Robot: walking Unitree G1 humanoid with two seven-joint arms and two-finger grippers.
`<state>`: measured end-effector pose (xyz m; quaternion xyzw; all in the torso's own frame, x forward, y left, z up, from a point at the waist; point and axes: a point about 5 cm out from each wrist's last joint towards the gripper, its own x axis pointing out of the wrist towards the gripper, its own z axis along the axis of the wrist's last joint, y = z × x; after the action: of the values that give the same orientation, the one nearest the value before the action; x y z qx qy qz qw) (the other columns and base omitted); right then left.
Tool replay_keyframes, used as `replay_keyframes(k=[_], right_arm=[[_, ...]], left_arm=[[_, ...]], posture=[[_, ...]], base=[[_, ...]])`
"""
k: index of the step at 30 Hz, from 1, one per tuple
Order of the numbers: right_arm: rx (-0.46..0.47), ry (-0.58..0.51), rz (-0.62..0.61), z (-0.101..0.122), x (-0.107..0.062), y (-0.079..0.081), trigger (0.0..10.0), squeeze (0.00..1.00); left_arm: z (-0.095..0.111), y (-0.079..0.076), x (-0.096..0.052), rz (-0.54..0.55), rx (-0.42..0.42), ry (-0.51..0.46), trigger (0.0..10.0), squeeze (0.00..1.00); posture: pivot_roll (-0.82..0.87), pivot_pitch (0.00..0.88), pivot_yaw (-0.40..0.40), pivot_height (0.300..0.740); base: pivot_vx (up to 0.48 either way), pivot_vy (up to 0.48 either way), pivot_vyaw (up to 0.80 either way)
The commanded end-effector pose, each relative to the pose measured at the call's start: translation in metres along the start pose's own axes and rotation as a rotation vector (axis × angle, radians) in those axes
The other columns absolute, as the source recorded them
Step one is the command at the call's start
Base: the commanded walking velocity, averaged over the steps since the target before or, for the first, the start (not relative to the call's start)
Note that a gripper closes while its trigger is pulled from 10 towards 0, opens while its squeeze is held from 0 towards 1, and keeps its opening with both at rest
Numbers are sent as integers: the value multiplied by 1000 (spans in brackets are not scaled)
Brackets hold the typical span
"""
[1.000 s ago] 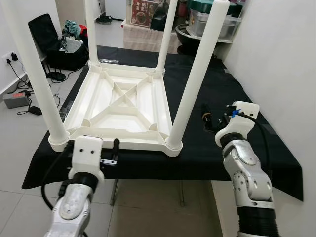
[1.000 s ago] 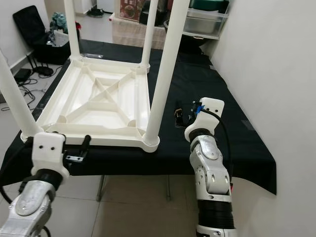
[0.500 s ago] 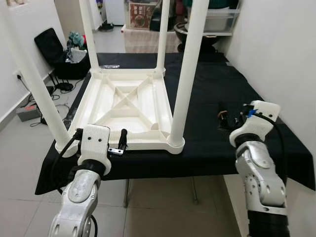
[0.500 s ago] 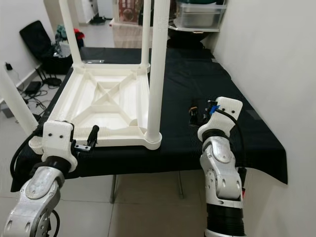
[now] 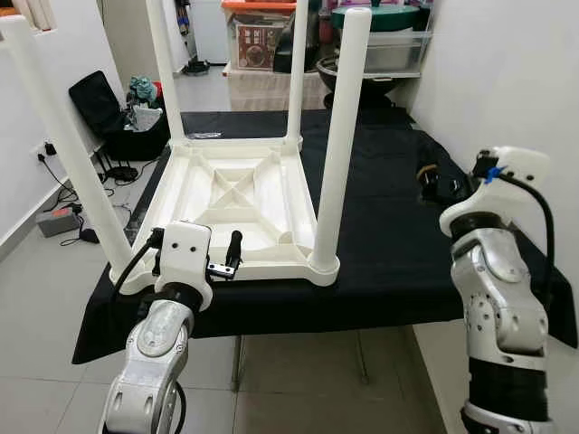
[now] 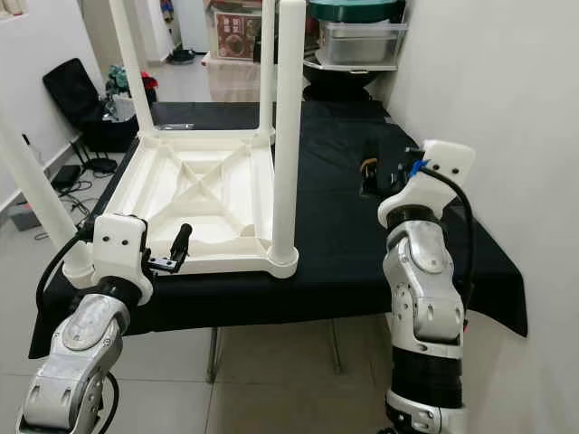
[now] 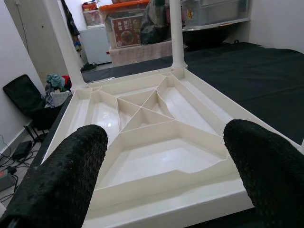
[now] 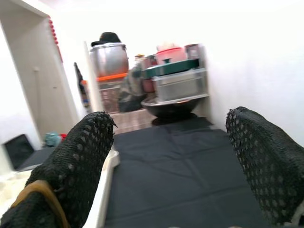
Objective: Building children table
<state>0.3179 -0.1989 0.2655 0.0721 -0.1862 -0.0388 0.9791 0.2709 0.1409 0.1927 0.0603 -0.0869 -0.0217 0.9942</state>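
Note:
A white plastic children's table (image 5: 237, 194) lies upside down on a black-clothed table (image 5: 389, 244), its legs standing upright. The front right leg (image 5: 336, 145) and front left leg (image 5: 63, 145) are nearest me. My left gripper (image 5: 226, 262) is open at the front edge of the white table, between those two legs. In the left wrist view its fingers (image 7: 61, 175) stand wide apart, facing the ribbed underside (image 7: 156, 156). My right gripper (image 5: 434, 181) is open and empty. It hangs above the black cloth (image 8: 166, 190), to the right of the white table.
A white wall (image 5: 507, 72) runs close along the right side. Storage boxes and a big pot (image 5: 380, 36) stand behind the table. A black bag (image 5: 99, 99) and cables lie on the tiled floor at the left.
The camera has moved only slightly. My right gripper has lifted up and to the right, away from the cloth. My left gripper is still at the white table's front edge.

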Motion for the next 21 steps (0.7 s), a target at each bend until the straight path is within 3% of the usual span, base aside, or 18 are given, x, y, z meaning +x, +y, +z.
replay_keyframes(k=[1,4,6,7,16,17,19,20,21], right_arm=[[20,-1,17,1,1,2,10000,0],[106,6,220,3,1,21,10000,0],[139,2,262,5,1,24,10000,0],[154,-5,280,7,3,25,10000,1000],[181,-69,289,23,17,24,10000,1000],[230,-102,327,36,23,31,10000,1000],[228,-114,347,41,25,34,10000,1000],[227,-123,364,45,26,38,10000,0],[223,-127,377,47,27,39,10000,0]], left_arm=[[0,-1,2,0,-2,-2,10000,0],[-1,-1,4,6,-2,-7,10000,0],[-1,0,4,7,-2,-10,10000,0],[-2,1,4,10,-2,-12,10000,0],[-2,2,3,21,0,-14,10000,0],[-3,0,2,19,-3,-11,10000,0],[-4,-1,2,18,-4,-11,10000,0],[-4,-1,1,17,-5,-11,10000,0],[-4,-1,2,17,-5,-11,10000,0]], posture=[[83,0,-51,740],[81,0,-56,740],[83,0,-66,740],[82,0,-67,740],[89,0,-75,740],[91,0,-78,740],[90,0,-75,740],[89,0,-76,740],[89,0,-76,740]], base=[[0,0,0],[0,0,0],[0,0,0],[0,0,0],[0,0,0],[0,0,0],[0,0,0],[0,0,0],[0,0,0]])
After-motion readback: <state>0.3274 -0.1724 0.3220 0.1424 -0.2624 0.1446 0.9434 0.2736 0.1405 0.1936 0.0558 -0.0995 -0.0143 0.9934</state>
